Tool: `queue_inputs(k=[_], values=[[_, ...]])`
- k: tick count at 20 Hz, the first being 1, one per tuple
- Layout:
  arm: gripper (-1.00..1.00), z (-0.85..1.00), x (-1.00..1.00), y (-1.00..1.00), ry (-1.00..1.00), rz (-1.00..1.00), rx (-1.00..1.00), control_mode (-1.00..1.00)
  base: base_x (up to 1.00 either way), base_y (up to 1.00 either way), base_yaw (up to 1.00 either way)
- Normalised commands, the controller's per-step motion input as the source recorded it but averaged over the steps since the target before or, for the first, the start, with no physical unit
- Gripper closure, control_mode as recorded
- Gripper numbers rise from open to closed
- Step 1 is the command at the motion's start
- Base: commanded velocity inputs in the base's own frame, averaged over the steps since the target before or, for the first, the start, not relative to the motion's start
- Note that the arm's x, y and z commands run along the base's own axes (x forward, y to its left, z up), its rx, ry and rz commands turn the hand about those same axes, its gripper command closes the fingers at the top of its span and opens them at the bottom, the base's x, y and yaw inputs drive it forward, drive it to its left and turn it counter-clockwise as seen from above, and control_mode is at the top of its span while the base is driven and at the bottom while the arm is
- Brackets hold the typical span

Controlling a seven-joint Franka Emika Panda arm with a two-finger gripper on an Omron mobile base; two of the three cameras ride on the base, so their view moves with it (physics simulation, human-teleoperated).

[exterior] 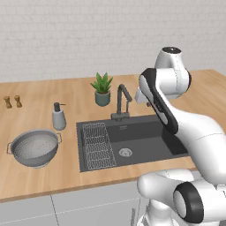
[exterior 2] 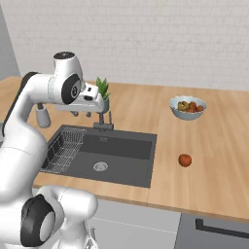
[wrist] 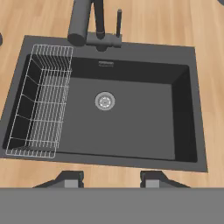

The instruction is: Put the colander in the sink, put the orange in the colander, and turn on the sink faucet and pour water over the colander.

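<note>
The grey holed colander (exterior: 34, 148) stands on the wooden counter left of the sink (exterior: 145, 141). On the counter to the sink's right lies the small orange (exterior 2: 185, 160). The dark sink faucet (exterior: 122, 99) rises behind the basin, its spout angled over it. My gripper (exterior 2: 81, 115) hangs high above the sink, near the faucet, pointing down. In the hand view the sink (wrist: 131, 118) with its steel drain (wrist: 105, 101) lies straight below, and the faucet (wrist: 94, 22) shows at the top. The gripper (wrist: 111, 179) is open, with nothing between its fingertips.
A wire rack (exterior: 98, 145) sits in the sink's left part. A soap pump (exterior: 58, 117) stands left of the sink, and a potted plant (exterior: 102, 88) behind it. Two small shakers (exterior: 12, 101) are at the far left. A bowl of mixed fruit (exterior 2: 187, 107) sits back right.
</note>
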Motion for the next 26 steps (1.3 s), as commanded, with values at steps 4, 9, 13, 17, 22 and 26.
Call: queue_inputs(k=[4,9,13,17,22,26], values=[[-1.00,-0.03,0.00,0.36,0.00,-0.03,0.00,-1.00,0.00,0.00,0.00],[-1.00,-0.19,0.00,1.00,0.00,-0.02,0.00,-1.00,0.00,0.00,0.00],[-1.00,-0.23,0.00,1.00,0.00,0.00,0.00,-1.00,0.00,0.00,0.00],[-1.00,-0.28,0.00,1.00,0.00,0.00,0.00,-1.00,0.00,0.00,0.00],[-1.00,-0.29,0.00,0.99,0.00,0.00,0.00,-1.00,0.00,0.00,0.00],[-1.00,-0.29,0.00,0.97,0.00,0.00,0.00,-1.00,0.00,0.00,0.00]])
